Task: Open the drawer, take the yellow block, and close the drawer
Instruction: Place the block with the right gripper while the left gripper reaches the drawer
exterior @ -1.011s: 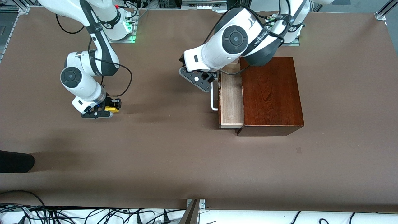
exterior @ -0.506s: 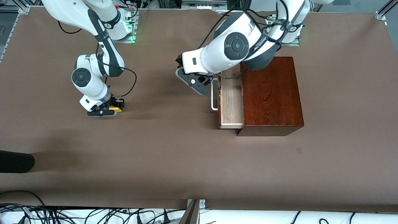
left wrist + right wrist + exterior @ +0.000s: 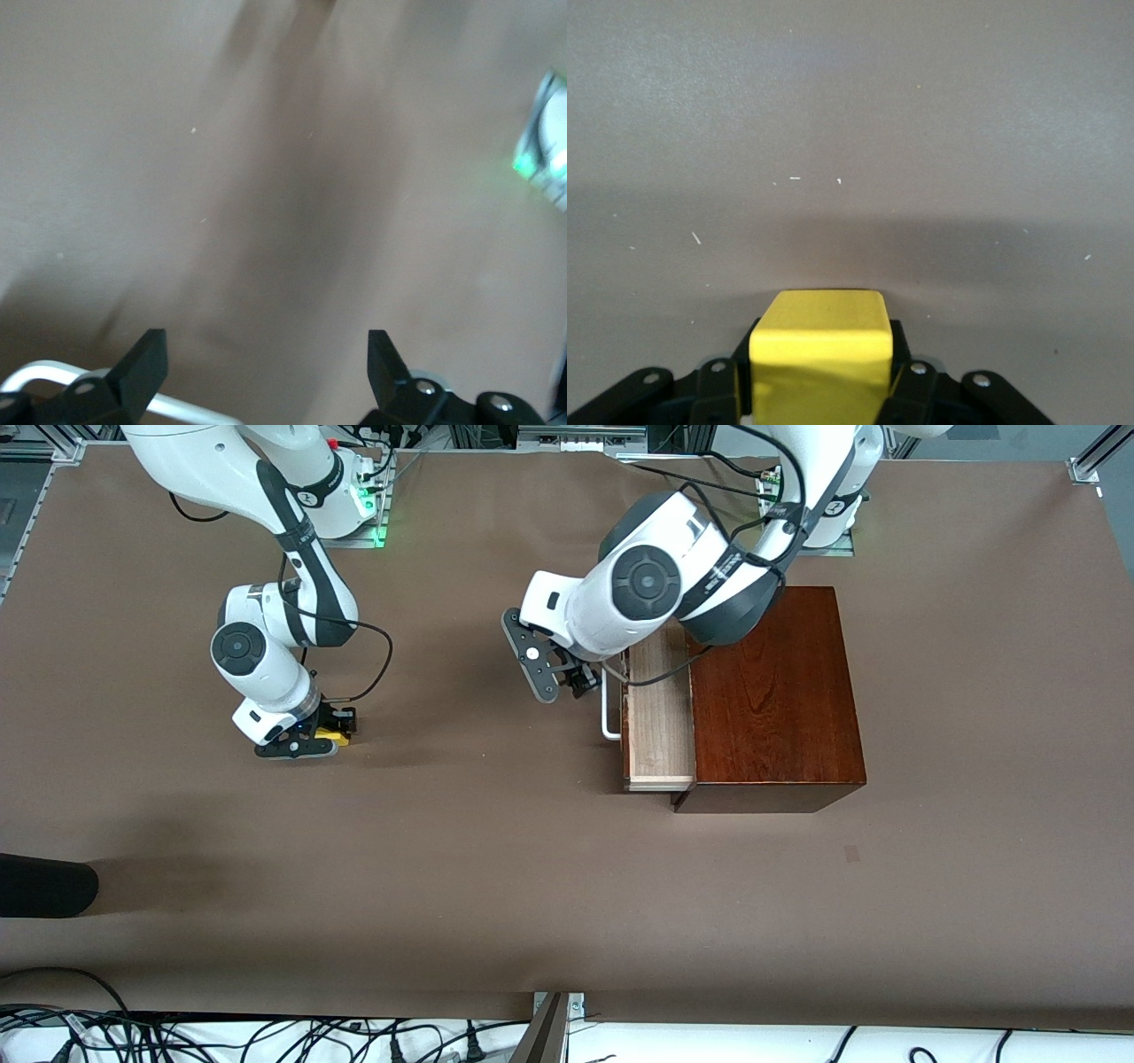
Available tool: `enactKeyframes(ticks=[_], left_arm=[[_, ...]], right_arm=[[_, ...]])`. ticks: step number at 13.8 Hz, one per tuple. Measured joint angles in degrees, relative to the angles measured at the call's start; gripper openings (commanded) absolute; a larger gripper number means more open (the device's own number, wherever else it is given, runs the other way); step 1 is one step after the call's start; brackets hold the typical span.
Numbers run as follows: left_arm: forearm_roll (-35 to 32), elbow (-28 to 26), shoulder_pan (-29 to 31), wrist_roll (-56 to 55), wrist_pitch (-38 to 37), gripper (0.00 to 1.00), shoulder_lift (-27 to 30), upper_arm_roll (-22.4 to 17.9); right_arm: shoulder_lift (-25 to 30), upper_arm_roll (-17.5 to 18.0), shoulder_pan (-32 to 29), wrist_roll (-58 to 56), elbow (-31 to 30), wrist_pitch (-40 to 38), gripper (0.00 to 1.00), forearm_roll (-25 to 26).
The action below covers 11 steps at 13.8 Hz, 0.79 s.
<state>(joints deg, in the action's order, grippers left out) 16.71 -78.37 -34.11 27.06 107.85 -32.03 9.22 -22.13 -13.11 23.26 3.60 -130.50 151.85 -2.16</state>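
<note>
The drawer (image 3: 659, 708) of the dark reddish-brown wooden box (image 3: 771, 691) stands pulled out, and the part of its pale interior that shows is bare. Its white bar handle (image 3: 609, 717) faces the right arm's end of the table. My left gripper (image 3: 578, 680) is open and empty just beside the handle. In the left wrist view its gripper (image 3: 264, 363) spreads wide, with the handle (image 3: 53, 374) by one finger. My right gripper (image 3: 330, 732) is shut on the yellow block (image 3: 333, 735), low over bare table. In the right wrist view the block (image 3: 819, 345) sits between the fingers.
The brown table (image 3: 496, 886) stretches wide around the box. A black object (image 3: 44, 886) pokes in at the table edge on the right arm's end, nearer the front camera. The arm bases stand along the farthest edge.
My left gripper has turned and shifted slightly beside the drawer handle. My right gripper has moved a little toward the box with the yellow block in it.
</note>
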Motion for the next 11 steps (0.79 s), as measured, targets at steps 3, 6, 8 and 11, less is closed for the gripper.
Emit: enactKeyframes(ticks=[3,6,8,11], left_arm=[[-7.4,-0.8,-1.1,4.4,-0.6,1.0,-1.6,0.0],[-11.5,-1.5,-2.5,7.5,-0.5,1.0,-3.0,0.1],[-14.7,-1.6,-2.7,8.9,0.7,1.0,-4.8,0.1],[-16.6,-1.6,-2.7,10.4,2.5,1.0,-7.0,0.0]], right_arm=[[0.5,0.1,0.0,-0.3,0.2,0.4,1.0,0.0],[4.1,0.5,0.0,-1.1,0.8,-0.5,1.0,0.0],[7.8,1.0,0.1,-1.5,1.6,-2.6,1.0,0.0],[13.0,2.2,0.0,-1.6,6.4,-14.0,1.0,0.0]])
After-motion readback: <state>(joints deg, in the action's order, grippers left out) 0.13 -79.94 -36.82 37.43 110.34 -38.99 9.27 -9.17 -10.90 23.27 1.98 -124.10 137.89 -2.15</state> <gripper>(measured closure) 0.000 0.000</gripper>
